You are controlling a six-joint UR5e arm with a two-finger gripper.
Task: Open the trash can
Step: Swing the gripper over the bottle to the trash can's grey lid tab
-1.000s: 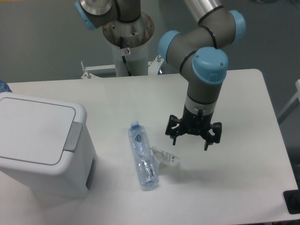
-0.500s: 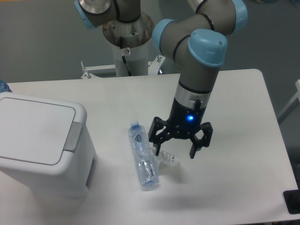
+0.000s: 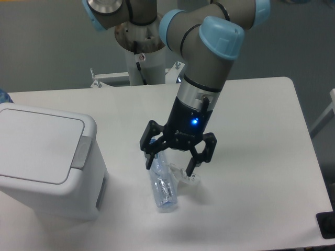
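While the trash can (image 3: 44,159) sits shut at the table's (image 3: 261,172) near left, its grey push tab (image 3: 82,152) on the lid's right edge is untouched. Right of the can lies a crushed clear bottle (image 3: 162,185). High above it hangs the gripper (image 3: 174,162), fingers spread wide, holding nothing. This looks like the approach step; next it likely needs to travel left and press that tab.

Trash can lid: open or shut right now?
Shut. The large white boxy plastic trash can has its flat lid lying flush, no gap.
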